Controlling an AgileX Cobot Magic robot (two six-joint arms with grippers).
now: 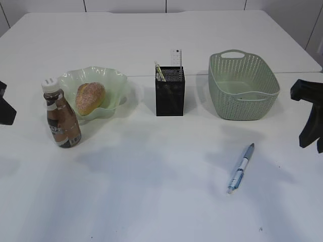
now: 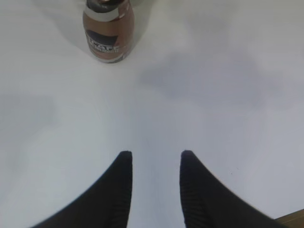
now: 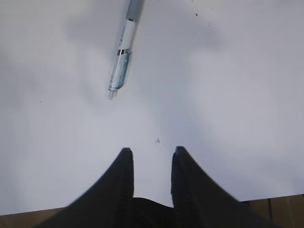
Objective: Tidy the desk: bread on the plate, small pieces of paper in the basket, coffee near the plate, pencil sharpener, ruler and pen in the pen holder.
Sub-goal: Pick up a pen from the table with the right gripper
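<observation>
At the near edge of the desk (image 1: 161, 201), on the right side, a blue and white pen (image 1: 241, 168) lies flat on the bare white top, its clicker end toward the front and its barrel slanting away to the right. The right gripper (image 3: 149, 151) hovers over the tabletop just short of that pen, its two black jaws parted with only white surface between them and nothing held. The left gripper (image 2: 154, 154) hangs over the left side of the desk in the same way, jaws apart and empty, with the coffee (image 1: 61, 113) standing upright ahead of it, white cap on top. Just beyond the bottle, nearly touching it, sits the plate (image 1: 113, 80), and the bread (image 1: 90, 98) rests inside it about in the middle. Farther back in the middle stands the pen holder (image 1: 170, 96), upright, with the clear ruler (image 1: 176, 57) and a pale thin stick-like item (image 1: 159, 71), too small to identify, poking out of its top. To the right of the holder, well apart from it, is the basket (image 1: 242, 88), its handle cutout on the far wall; something small lies on its floor, too faint to make out.
</observation>
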